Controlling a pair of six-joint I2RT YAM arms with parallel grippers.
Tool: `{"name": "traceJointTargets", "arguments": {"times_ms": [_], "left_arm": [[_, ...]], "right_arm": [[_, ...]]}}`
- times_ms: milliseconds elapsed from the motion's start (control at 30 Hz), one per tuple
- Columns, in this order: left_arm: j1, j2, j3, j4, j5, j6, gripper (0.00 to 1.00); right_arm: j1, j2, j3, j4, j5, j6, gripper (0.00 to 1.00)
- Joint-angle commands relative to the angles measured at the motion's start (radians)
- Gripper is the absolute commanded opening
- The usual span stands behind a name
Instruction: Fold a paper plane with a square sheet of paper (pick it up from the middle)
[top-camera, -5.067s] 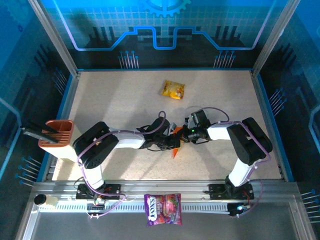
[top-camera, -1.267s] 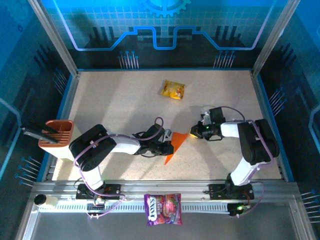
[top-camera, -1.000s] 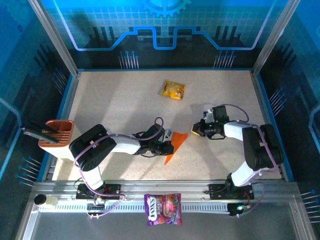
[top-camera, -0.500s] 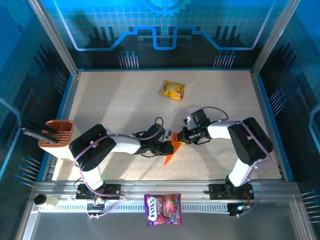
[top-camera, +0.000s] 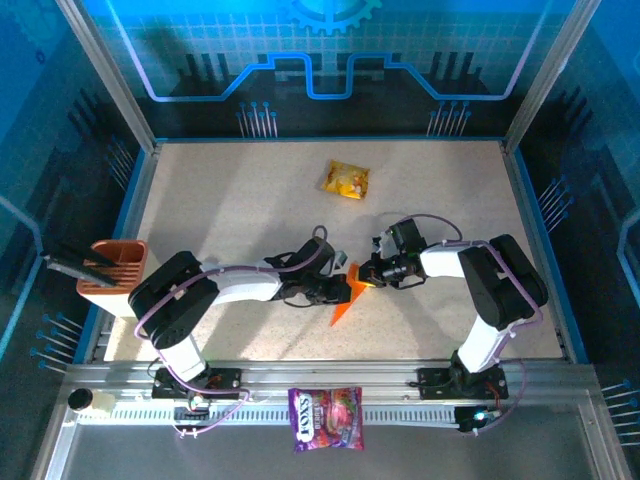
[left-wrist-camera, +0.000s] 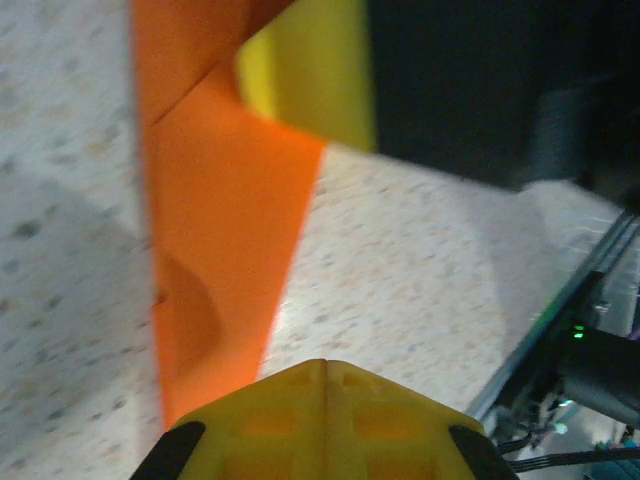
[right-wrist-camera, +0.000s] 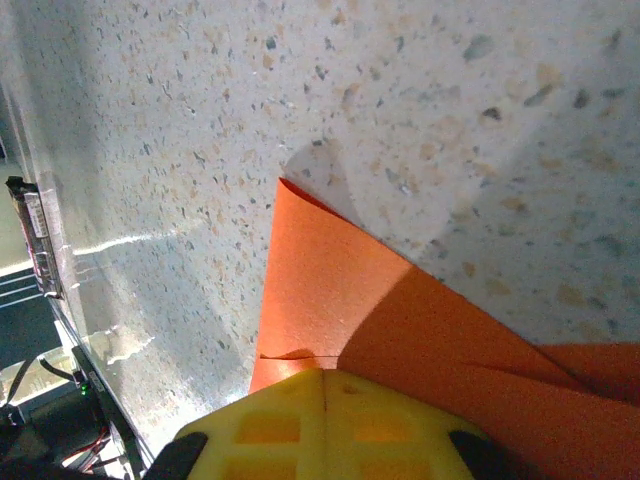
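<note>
Top external view: the sheet of paper (top-camera: 345, 296), bright orange and already folded into a narrow pointed shape, lies just below the middle of the frame on the speckled surface (top-camera: 220, 210). Its sharp tip points toward the lower left of the frame and its wider end toward the upper right. The left pincer (top-camera: 335, 290) meets the paper from the left side of the frame and the right pincer (top-camera: 366, 279) meets its wider end from the right, so the two stand close together with the paper between them.

Left wrist view: the yellow fingers (left-wrist-camera: 270, 425) are pressed together at the bottom edge. The paper (left-wrist-camera: 220, 250) comes down from the upper left and runs beneath them to the left of their tips, and they hold nothing.

Right wrist view: the yellow fingers (right-wrist-camera: 270, 430) are likewise together at the bottom. The paper (right-wrist-camera: 350, 300) spreads from the lower right, its folded corner lifted slightly off the surface, and it is pressed down from above by the tips.

A yellow snack packet (top-camera: 345, 180) lies well apart near the top centre, and a purple bag (top-camera: 326, 418) rests on the front rail.
</note>
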Motion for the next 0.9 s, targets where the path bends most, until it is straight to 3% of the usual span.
{"name": "traceJointTargets", "arguments": {"times_ms": [0, 167, 333, 533, 867], "left_arm": [[-0.005, 0.062, 0.082, -0.006, 0.048, -0.003, 0.01], [-0.009, 0.185, 0.159, -0.032, 0.036, 0.014, 0.01], [-0.022, 0.221, 0.077, 0.002, 0.022, -0.027, 0.01], [-0.044, 0.152, -0.069, 0.053, 0.03, -0.067, 0.03], [-0.061, 0.003, -0.204, -0.028, 0.033, -0.035, 0.06]], "right_arm": [[-0.021, 0.044, -0.029, -0.1, 0.129, -0.032, 0.0], [-0.021, 0.041, -0.029, -0.107, 0.134, -0.034, 0.0], [-0.021, 0.048, -0.027, -0.109, 0.137, -0.042, 0.0], [-0.027, 0.055, -0.026, -0.114, 0.138, -0.058, 0.0], [-0.036, 0.065, -0.018, -0.117, 0.137, -0.067, 0.0]]}}
